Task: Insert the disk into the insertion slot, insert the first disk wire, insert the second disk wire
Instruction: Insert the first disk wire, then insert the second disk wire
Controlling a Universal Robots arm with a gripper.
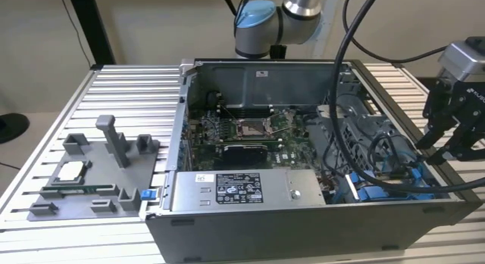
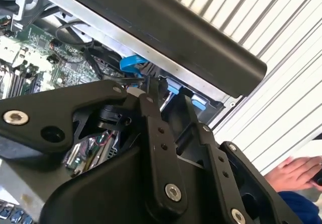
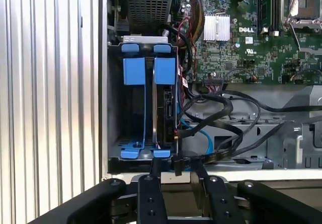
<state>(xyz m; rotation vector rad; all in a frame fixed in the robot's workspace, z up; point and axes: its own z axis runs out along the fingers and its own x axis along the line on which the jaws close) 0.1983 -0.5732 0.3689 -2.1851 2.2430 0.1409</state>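
Hovering at the computer case (image 1: 303, 230) edge, hand (image 3: 176, 166) has its fingers apart, straddling a black cable plug (image 3: 177, 170); can't tell if they touch it. Disk (image 3: 165, 108) stands on edge inside the insertion slot (image 3: 116, 123), just beside the motherboard (image 3: 241, 48).

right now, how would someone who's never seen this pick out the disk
Start at the open grey metal computer case; in its corner on the exterior view's right stand two bright blue plastic frames side by side. The disk is the flat dark slab on edge in the frame nearer the green motherboard, with black cables at its end; the neighbouring frame looks empty.
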